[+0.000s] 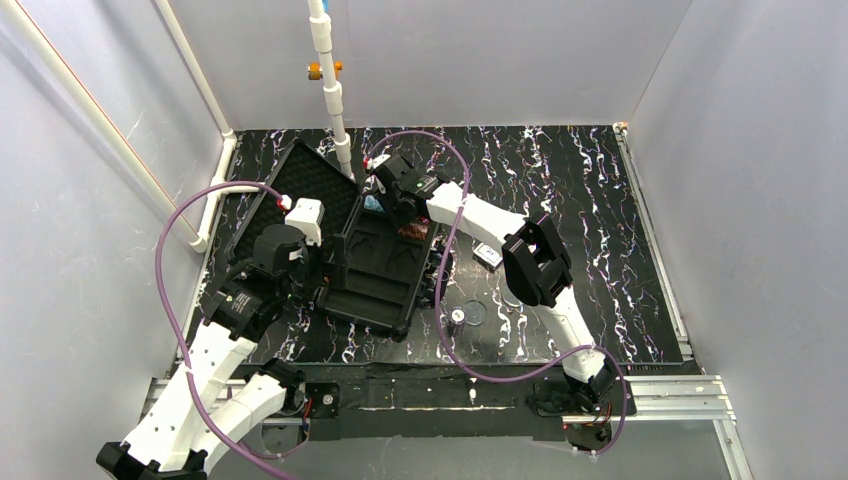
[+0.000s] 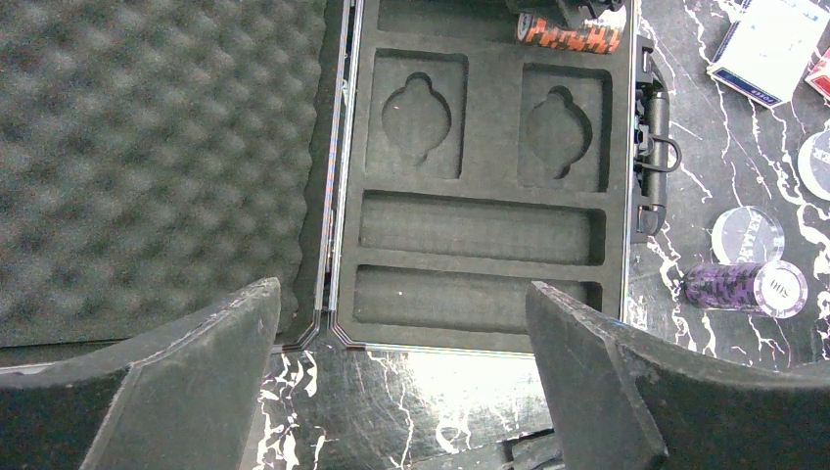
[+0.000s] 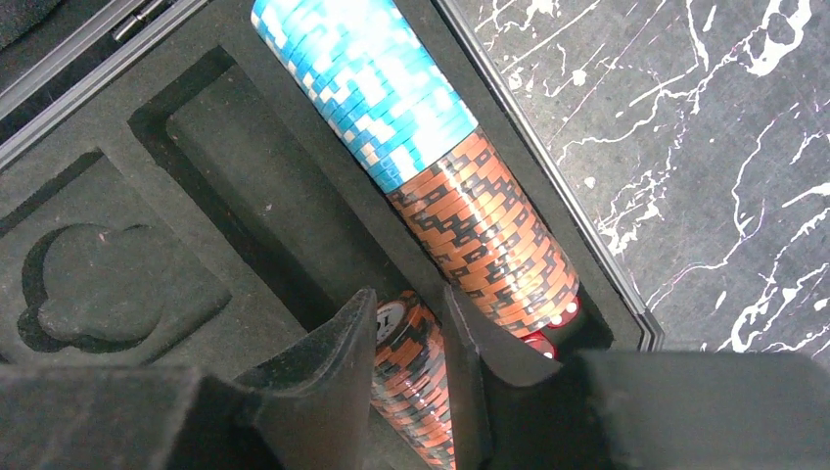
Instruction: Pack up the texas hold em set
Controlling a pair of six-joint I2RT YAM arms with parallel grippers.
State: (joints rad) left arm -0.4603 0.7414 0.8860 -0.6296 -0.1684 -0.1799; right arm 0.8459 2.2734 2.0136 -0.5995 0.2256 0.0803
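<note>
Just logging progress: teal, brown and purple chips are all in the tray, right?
Not quite: the purple chips lie on the table outside the case, as the left wrist view shows. Teal chips and brown chips are in the tray.

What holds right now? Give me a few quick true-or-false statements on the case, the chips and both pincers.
1. The case lid lies open. True.
2. The right pincer is empty. False: it is shut on brown chips.
3. The purple chip stack sits in the tray. False: it lies on the table, outside the tray.
4. Both card recesses are empty. True.
5. The left pincer is open and holds nothing. True.
</note>
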